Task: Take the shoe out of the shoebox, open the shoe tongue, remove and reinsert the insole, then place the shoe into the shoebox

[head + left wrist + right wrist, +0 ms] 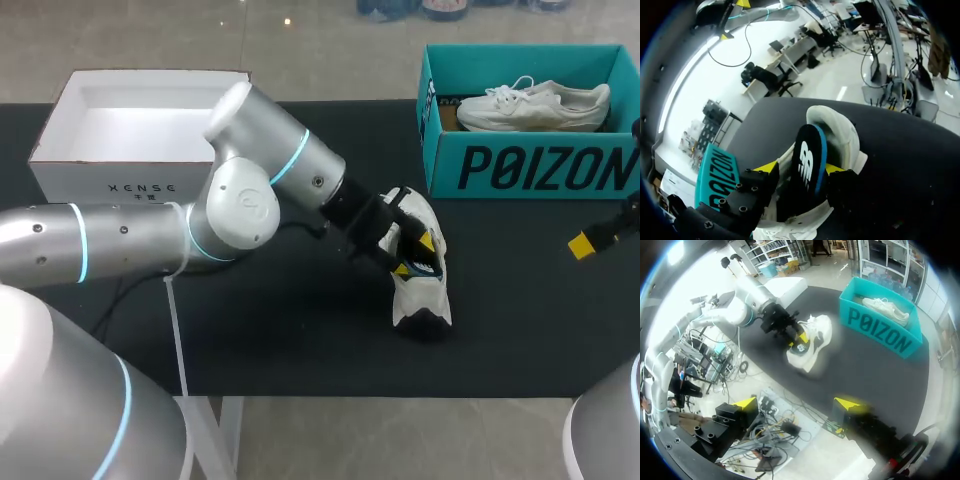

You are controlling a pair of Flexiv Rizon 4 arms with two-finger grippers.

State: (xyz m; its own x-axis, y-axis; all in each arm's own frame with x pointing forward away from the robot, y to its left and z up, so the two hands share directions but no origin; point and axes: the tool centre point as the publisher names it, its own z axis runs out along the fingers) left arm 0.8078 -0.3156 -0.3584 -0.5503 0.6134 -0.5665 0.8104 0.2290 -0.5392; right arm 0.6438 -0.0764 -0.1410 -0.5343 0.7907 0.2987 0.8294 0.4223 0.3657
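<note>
Black with a blue edge, the insole stood half out of the white sneaker, which lay on the dark surface in front of the teal shoebox and apart from it. My left arm came in from the left and reached to the middle. From its wrist view, I saw my left gripper half open around the insole, one yellow tip at each side, with the sneaker's padded collar just ahead of the fingers. A second white sneaker lay on its side inside the shoebox. An open white box sat at the surface's far left corner, behind my left arm. My right gripper hung near the surface's right edge, well apart from the sneaker. Its fingers were spread wide with nothing between them.
</note>
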